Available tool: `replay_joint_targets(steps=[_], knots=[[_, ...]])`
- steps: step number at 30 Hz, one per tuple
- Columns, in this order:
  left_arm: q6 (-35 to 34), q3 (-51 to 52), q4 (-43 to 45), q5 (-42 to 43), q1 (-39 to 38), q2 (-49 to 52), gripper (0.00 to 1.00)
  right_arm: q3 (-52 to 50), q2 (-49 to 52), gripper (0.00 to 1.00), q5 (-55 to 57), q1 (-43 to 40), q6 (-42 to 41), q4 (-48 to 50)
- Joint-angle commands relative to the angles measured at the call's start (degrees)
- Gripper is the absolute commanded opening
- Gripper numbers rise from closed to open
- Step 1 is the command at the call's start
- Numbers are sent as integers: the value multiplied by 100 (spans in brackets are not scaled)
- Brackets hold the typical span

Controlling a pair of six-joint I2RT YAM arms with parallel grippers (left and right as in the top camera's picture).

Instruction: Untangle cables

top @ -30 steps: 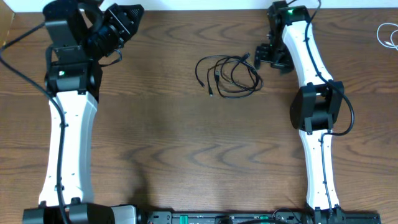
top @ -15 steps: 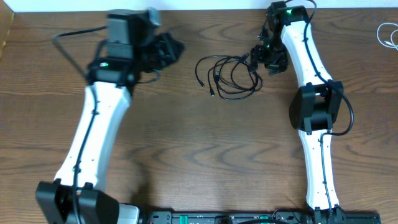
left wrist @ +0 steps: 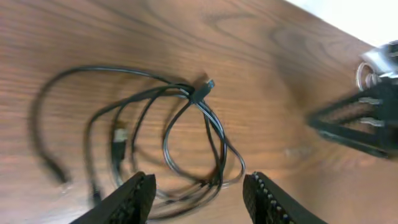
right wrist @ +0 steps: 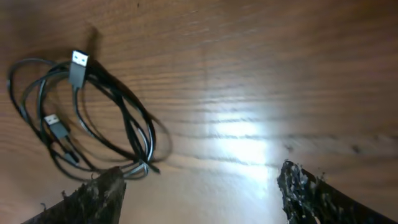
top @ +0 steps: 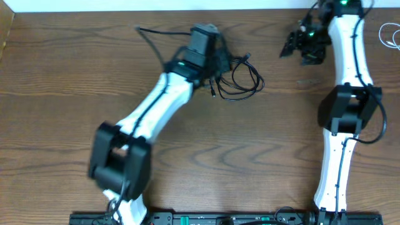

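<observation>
A brown wood-grain table (top: 219, 156) fills the view.

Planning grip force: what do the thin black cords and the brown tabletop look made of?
Thin black cords: likely rubber or plastic sheath, matte, bending in soft loops; silver plug tip looks metal. Brown tabletop: wood or laminate, visible grain, glossy glare.

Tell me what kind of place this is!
Probably a robot lab workbench, not a home. One white robot arm and a second arm are mounted at a wooden table, with tangled black cables lying between them.
</observation>
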State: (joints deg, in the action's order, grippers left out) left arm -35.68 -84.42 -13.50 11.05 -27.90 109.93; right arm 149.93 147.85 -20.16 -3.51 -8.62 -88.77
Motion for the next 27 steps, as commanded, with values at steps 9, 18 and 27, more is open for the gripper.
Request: replay_joint_targets(steps=[9,18,27], knots=[[-1073,-17,675,-643,-428,1139,51,17,-160,78,-116,59,321,-118],[-898,-212,822,-1379,-422,1051,56,17,-160,82,-94,61,363,-98],[-1569,-396,-745,-1670,-468,1032,63,17,-160,89,-11,66,450,-103]])
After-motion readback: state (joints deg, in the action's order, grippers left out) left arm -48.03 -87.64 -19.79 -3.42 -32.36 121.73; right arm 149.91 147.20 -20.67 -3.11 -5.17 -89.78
